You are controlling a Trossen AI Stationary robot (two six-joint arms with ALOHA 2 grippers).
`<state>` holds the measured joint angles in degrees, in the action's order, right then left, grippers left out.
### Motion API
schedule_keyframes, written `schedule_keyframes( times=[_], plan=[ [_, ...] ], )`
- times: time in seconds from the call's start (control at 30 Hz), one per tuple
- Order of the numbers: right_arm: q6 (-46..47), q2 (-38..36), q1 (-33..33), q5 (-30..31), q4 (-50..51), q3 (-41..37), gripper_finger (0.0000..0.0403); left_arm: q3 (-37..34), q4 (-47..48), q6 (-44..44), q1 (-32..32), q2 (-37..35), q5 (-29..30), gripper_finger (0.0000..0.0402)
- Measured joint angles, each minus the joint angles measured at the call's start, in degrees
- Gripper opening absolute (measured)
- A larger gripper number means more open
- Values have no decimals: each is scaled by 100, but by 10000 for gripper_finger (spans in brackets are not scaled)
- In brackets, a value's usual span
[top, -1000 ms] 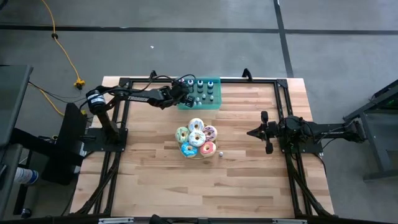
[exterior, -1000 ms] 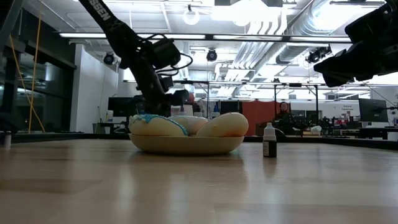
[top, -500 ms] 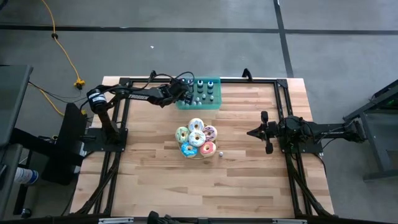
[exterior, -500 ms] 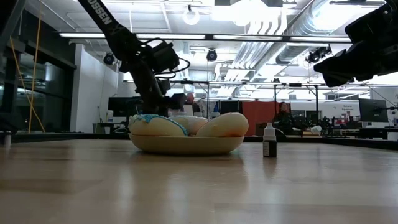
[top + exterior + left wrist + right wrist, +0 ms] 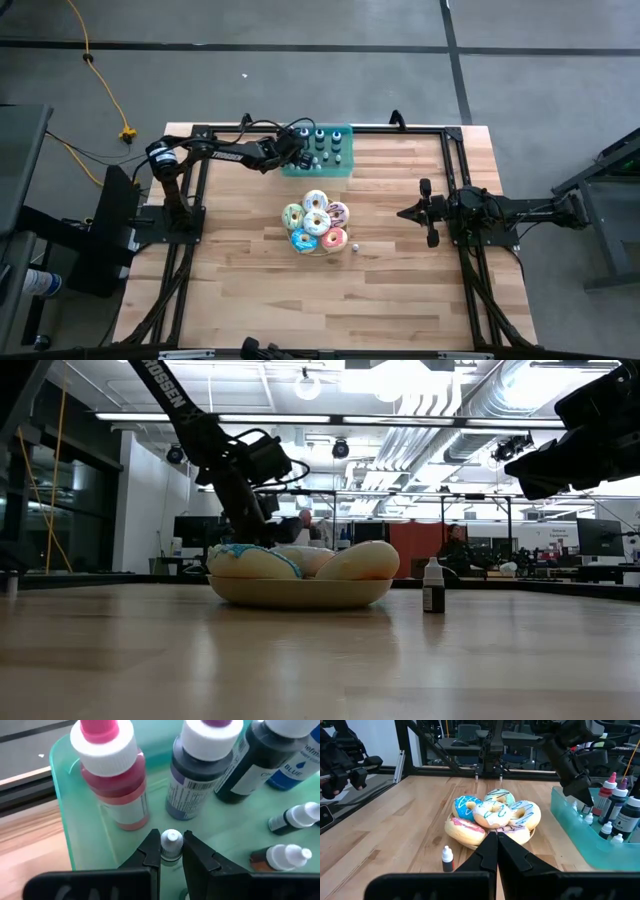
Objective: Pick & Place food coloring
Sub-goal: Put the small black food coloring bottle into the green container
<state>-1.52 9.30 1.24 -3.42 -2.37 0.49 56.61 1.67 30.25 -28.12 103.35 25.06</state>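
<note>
Though narrow — jaws around small bottle [image 5: 171,845]

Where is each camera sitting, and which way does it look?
High view: above the table, looking straight down; both arms show, left end effector at the teal tray.
Low view: at tabletop height, looking level across the bowl of donuts; the arms come in from above.
Left wrist view: on the left arm, looking into the tray; its fingers pinch a small white-capped bottle.
Right wrist view: on the right arm, facing the donuts past its shut end effector.
Shared: low and right wrist views both show the lone small bottle beside the donuts.
</note>
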Motion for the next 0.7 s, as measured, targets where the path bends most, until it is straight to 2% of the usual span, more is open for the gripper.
schedule_keyframes(
  times=[0.3, 0.57, 0.7],
  plan=[
    [0, 0, 1, 0, -2, 0, 0, -6, -43, 3, 0, 7, 96, 39],
    [0, 0, 0, 0, -2, 2, 0, -9, -39, 14, 0, 7, 94, 87],
    [0, 0, 0, 0, -2, 0, 0, -10, -40, 14, 0, 7, 92, 98]
  ],
)
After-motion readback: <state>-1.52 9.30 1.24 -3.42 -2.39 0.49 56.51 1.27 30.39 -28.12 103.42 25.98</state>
